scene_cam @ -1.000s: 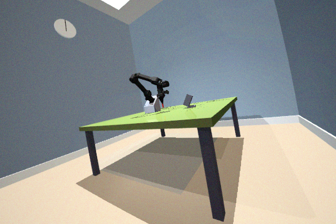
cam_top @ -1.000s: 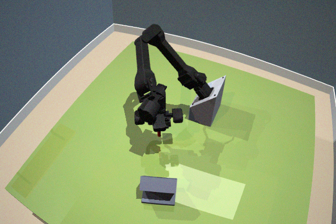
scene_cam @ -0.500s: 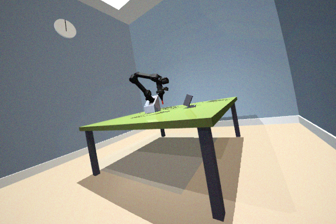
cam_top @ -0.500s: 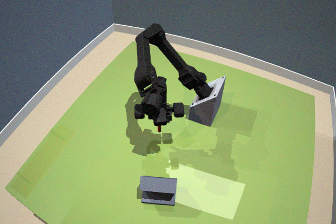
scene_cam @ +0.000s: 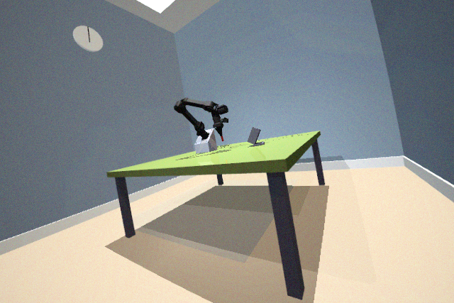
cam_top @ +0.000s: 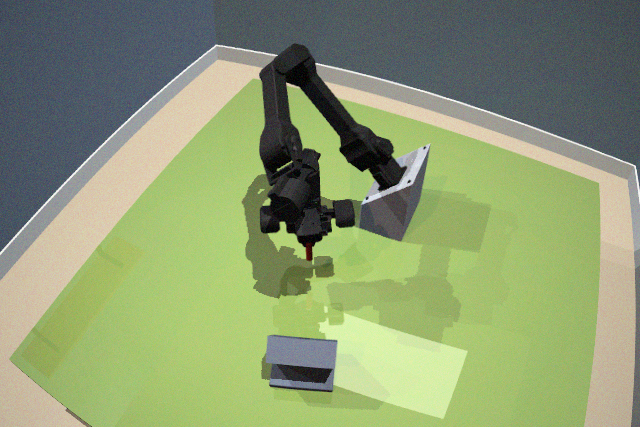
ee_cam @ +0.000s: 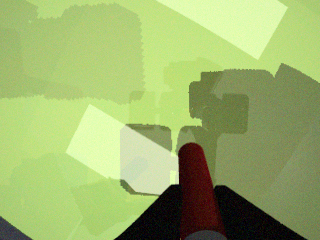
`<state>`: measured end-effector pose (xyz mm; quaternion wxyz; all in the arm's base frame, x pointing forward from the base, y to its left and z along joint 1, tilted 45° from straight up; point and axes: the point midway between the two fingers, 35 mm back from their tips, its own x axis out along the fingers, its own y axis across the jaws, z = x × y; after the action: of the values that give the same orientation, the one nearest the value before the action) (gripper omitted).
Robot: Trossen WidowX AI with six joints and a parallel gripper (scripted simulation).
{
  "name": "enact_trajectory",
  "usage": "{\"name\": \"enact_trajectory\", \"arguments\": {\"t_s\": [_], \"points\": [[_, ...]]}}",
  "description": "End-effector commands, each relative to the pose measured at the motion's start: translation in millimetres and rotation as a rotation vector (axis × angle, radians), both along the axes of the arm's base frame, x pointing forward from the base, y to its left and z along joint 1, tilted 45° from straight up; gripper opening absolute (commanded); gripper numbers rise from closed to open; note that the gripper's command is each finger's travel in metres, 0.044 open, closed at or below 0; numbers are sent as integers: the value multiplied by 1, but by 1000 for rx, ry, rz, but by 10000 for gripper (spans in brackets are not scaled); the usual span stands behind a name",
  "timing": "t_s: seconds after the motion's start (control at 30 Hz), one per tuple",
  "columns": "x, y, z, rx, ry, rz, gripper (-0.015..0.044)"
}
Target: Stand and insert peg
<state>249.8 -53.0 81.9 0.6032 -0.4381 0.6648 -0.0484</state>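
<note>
My gripper [cam_top: 309, 242] [scene_cam: 221, 135] [ee_cam: 198, 190] is shut on the red peg [cam_top: 309, 252] [scene_cam: 222, 139] [ee_cam: 191, 162] and holds it above the table. The peg's plain end points down, out past the fingertips. Its pale band [ee_cam: 205, 235] shows at the bottom edge of the wrist view, on the camera side of the fingers. In the exterior view the peg looks nearly upright, with a gap below it. The grey sloped panel [cam_top: 302, 350] [scene_cam: 254, 135] stands on its base in front of the robot. Its hole is not visible in these views.
The arm's pale grey wedge-shaped mount [cam_top: 390, 215] [scene_cam: 205, 146] stands behind and beside the gripper. The green table [cam_top: 170, 195] [scene_cam: 256, 155] carries several arm shadows and a bright light patch. A dark grey corner [ee_cam: 11, 232] shows at the wrist view's lower left; what it belongs to is unclear.
</note>
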Motion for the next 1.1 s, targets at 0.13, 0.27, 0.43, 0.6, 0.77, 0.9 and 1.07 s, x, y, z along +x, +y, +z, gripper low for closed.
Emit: {"name": "enact_trajectory", "arguments": {"t_s": [0.13, 0.27, 0.43, 0.6, 0.77, 0.9, 1.07], "points": [[5, 4, -8, 45, -19, 45, 0], [7, 5, -11, 62, -29, 66, 0], [11, 7, -15, 83, -42, 93, 0], [14, 9, -19, 103, -55, 121, 0], [17, 11, -22, 121, -70, 151, 0], [20, 13, -24, 134, -82, 175, 0], [24, 15, -27, 150, -98, 206, 0]]}}
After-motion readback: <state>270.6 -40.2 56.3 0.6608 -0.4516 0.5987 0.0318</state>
